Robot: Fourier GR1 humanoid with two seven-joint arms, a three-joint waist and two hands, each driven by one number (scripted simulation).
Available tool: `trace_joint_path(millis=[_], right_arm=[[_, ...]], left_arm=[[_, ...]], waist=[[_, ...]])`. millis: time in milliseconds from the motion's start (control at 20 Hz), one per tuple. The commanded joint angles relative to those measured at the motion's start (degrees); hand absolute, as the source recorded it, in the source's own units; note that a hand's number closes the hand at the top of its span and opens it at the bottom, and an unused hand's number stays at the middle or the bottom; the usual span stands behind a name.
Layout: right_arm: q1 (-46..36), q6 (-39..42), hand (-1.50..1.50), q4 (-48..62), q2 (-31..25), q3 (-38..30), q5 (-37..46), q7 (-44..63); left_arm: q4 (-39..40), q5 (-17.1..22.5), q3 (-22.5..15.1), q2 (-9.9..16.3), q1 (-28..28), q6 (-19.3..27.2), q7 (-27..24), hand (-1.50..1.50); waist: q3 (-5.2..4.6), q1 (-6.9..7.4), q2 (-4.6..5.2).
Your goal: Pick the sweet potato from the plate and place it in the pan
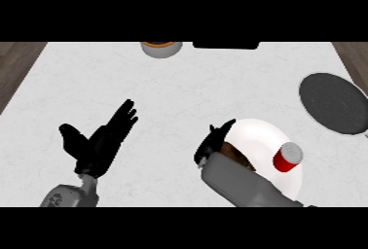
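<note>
While the left hand (97, 141) rests open on the white counter (187, 87), fingers straight, the right hand (212, 144) lies over one round white plate (262, 133), its fingers curled. One brown sweet potato (236, 151) shows under the wrist beside one red can (287, 157). One dark round pan (333, 102) lies near.

Red can (288, 157) beside pan (333, 103)

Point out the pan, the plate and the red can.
pan (333, 102), head view, middle of its dark base.
plate (260, 133), head view, bare white part of its upper half.
red can (287, 157), head view, its red side.
</note>
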Motion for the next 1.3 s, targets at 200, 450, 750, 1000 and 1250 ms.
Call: trace_joint_path(millis=[200,450,750,1000,1250], right_arm=[[0.69,2.96,-1.50,2.74,0.98,-1.04,3.69,4.68],[-2.55,2.10,-1.50,7.22,0.78,-2.50,8.25,-1.16],[0.27,0.29,1.50,2.19,-4.43,1.23,12.92,-11.32],[-1.75,-4.04,1.50,7.13,-3.36,6.69,17.31,-19.17],[-5.46,-7.72,1.50,7.87,-5.48,7.83,20.66,-25.80]], left_arm=[[-1.37,0.76,2.30,0.46,0.30,-1.36,1.67,0.00],[-0.16,-1.37,1.61,0.00,3.48,-2.76,-1.85,0.00],[3.55,-4.19,1.38,-3.81,0.55,-0.93,-2.95,0.00],[3.91,-2.42,3.79,-2.45,-1.19,-3.42,-1.45,0.00],[-3.54,-2.89,2.53,-1.61,2.81,-2.51,3.14,0.00]], waist=[[0.14,-1.01,0.61],[0.14,-1.09,0.64],[0.14,-1.47,0.69],[0.15,-0.96,0.88],[0.18,-0.47,0.79]])
